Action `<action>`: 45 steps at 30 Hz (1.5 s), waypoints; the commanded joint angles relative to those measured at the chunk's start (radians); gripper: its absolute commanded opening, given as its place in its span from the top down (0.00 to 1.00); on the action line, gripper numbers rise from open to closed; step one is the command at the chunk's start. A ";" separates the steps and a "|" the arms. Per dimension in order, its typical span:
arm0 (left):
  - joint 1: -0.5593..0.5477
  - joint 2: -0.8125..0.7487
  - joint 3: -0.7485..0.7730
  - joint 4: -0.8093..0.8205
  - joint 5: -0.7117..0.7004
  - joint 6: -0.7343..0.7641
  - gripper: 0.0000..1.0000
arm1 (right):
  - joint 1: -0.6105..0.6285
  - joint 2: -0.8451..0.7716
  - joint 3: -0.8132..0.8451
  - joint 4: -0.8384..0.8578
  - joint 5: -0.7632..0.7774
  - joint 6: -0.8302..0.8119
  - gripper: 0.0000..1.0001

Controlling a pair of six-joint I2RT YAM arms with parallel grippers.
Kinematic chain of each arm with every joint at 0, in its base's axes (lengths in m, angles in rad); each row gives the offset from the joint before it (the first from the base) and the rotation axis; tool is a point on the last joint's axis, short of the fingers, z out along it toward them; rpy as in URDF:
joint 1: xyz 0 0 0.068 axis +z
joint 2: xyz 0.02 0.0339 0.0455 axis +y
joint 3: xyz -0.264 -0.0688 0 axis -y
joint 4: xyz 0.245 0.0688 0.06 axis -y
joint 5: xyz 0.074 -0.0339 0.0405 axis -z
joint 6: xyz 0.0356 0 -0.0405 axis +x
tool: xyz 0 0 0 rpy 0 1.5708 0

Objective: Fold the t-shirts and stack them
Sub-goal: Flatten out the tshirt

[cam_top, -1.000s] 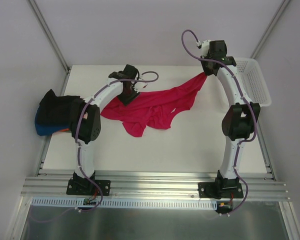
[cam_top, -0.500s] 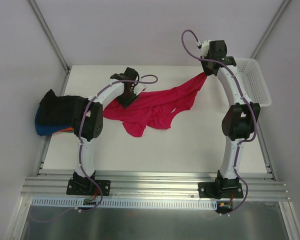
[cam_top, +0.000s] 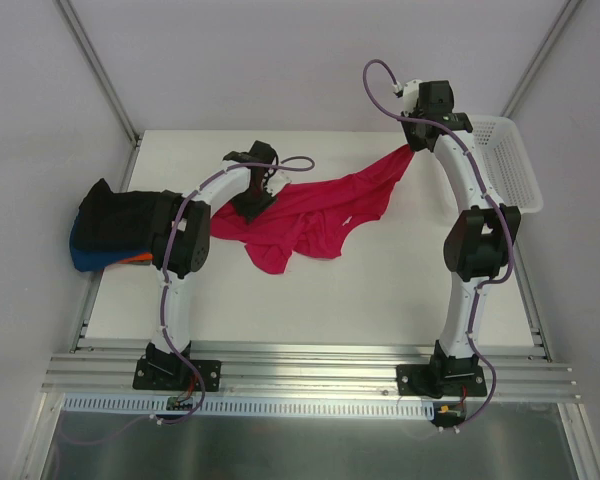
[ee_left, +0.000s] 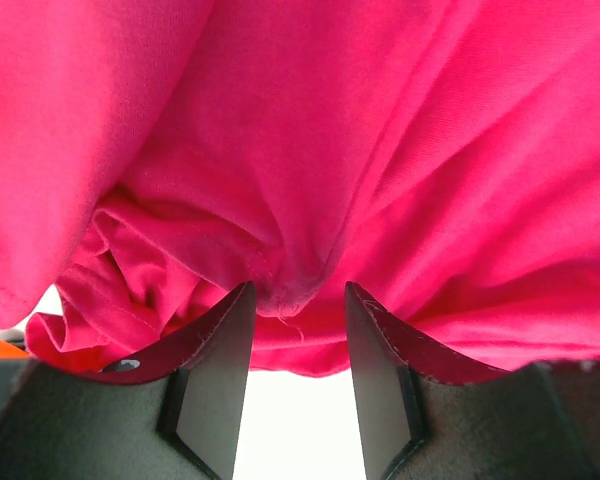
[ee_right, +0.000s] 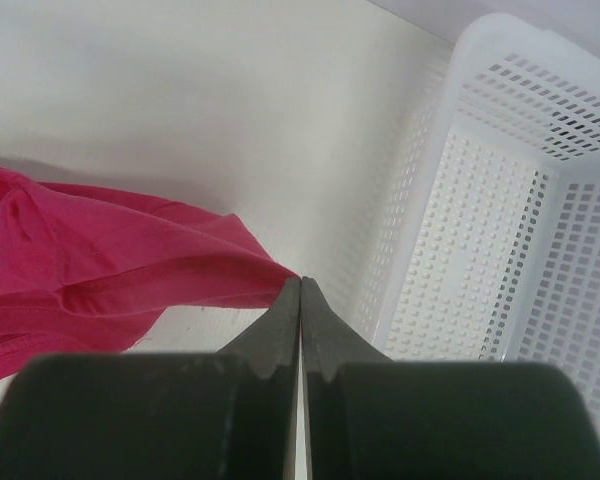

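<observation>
The left arm and the right arm are each built from white rounded tubes joined by bulky black joint housings, and each stands on a black base plate. A thin purple cable runs along each arm and loops free near the wrist. The left gripper has dark flat fingers with grey inner faces and a small silver screw beside them. The right gripper has black fingers that taper to thin tips.
</observation>
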 commanded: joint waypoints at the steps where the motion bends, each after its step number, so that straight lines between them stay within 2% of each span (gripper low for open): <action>1: 0.019 0.024 0.023 -0.010 0.006 -0.011 0.60 | 0.005 -0.024 0.009 0.023 0.005 0.002 1.00; 6: 0.032 0.029 0.027 -0.010 0.010 -0.008 0.65 | 0.007 -0.022 0.008 0.023 0.007 0.004 1.00; 9: 0.036 0.027 0.029 -0.008 0.012 -0.007 0.71 | 0.007 -0.022 0.012 0.024 0.007 0.002 1.00; 12: 0.045 0.012 0.041 -0.010 0.007 -0.005 0.91 | 0.007 -0.027 0.027 0.024 0.005 0.002 1.00; 14: 0.054 -0.014 0.074 -0.008 0.004 -0.007 1.00 | 0.004 -0.041 0.040 0.021 -0.002 0.002 1.00; 21: 0.078 -0.109 0.265 -0.016 -0.029 0.051 1.00 | 0.001 -0.088 0.110 0.020 -0.021 0.005 1.00; 25: 0.084 -0.205 0.338 -0.020 -0.060 0.165 1.00 | -0.003 -0.163 0.127 0.063 -0.018 0.015 1.00; 34: 0.153 -0.382 0.385 -0.016 -0.094 0.235 1.00 | -0.052 -0.350 0.146 0.133 0.048 0.143 1.00; 38: 0.174 -0.456 0.382 -0.007 -0.089 0.258 1.00 | -0.070 -0.493 0.066 0.132 0.062 0.195 1.00; 45: 0.173 -0.670 0.276 0.003 -0.034 0.260 1.00 | -0.096 -0.737 -0.009 -0.007 0.077 0.272 1.00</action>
